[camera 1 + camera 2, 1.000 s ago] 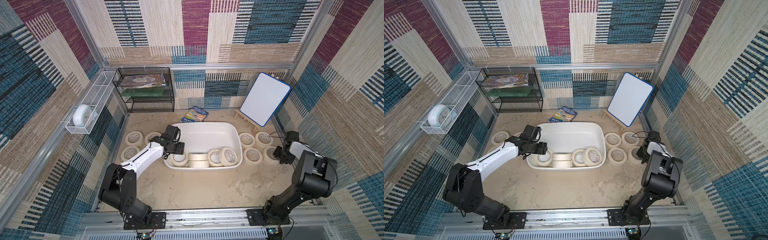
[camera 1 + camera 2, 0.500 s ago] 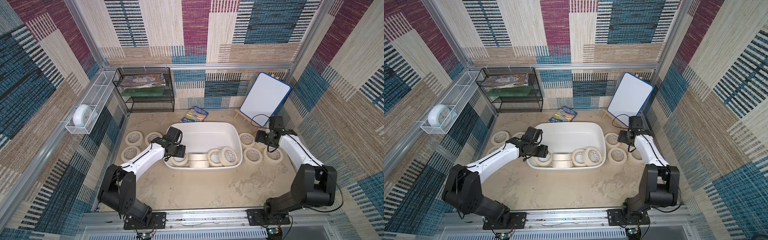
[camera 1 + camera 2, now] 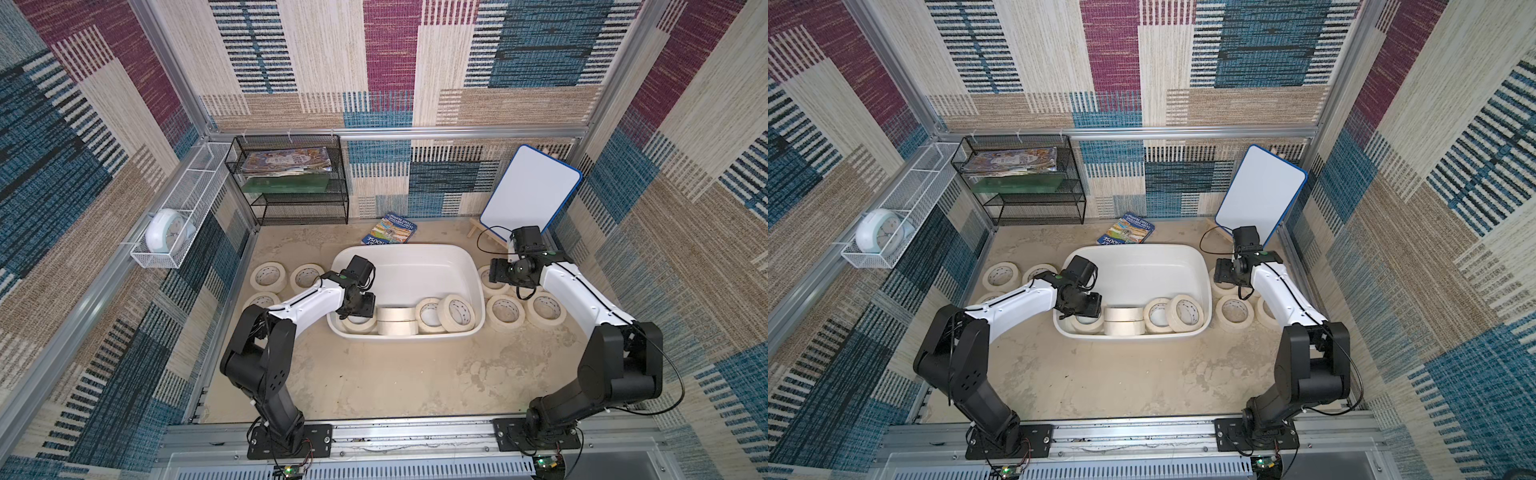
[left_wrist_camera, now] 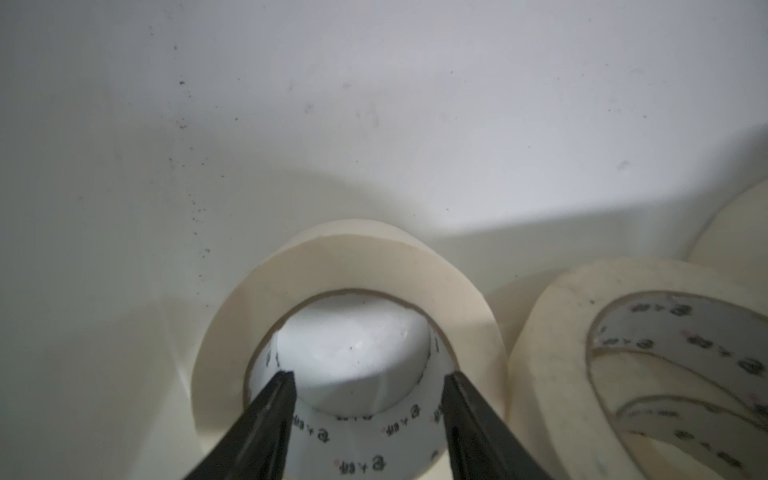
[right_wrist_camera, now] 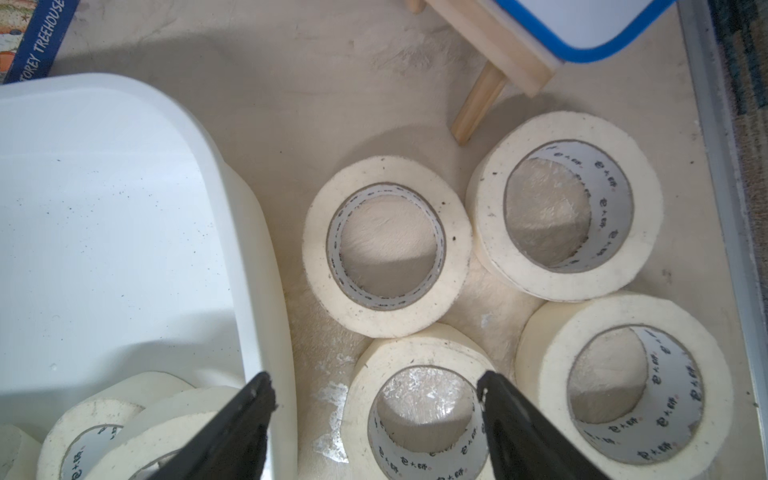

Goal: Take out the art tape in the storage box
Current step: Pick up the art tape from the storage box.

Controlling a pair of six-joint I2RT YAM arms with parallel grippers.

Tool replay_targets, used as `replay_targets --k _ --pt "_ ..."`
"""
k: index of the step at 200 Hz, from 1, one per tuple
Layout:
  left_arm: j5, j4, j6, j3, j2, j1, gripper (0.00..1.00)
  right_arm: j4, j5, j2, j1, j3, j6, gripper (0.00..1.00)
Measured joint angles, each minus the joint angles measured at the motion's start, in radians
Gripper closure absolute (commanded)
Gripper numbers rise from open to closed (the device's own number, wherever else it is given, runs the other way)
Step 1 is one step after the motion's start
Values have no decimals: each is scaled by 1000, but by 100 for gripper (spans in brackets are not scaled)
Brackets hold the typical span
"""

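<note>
Right hand [image 5: 374,385] nearer box [image 3: 419,274], tape [image 3: 457,312] inside

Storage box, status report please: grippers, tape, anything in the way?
Left gripper open, fingers inside core of one art tape roll. Right gripper open, empty, over rolls outside. Storage box holds more rolls; nothing blocking.

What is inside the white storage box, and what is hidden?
Cream masking-tape rolls line the near wall of the storage box; the rest is bare. The left end effector sits in the core of one roll, and its arm hides part of it from above.
</note>
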Motion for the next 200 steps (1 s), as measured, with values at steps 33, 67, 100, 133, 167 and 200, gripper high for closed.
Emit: replay_targets --k 33,67,100,133,167,200 --pt "-20 -5 5 102 121 8 37 -6 0 -23 0 0 -14 19" --pt "-53 14 27 208 196 10 31 -16 -1 -46 1 -3 -20 19" --pt "-78 53 50 296 245 13 27 -25 -6 -57 10 -14 -23 19" --pt "-82 85 60 297 197 11 25 -26 -8 -62 19 -16 -23 19" --pt "-74 80 74 204 92 10 25 -25 -10 -57 26 -16 -23 19" --pt "-104 55 65 143 49 15 24 -25 -16 -45 32 -16 -24 19"
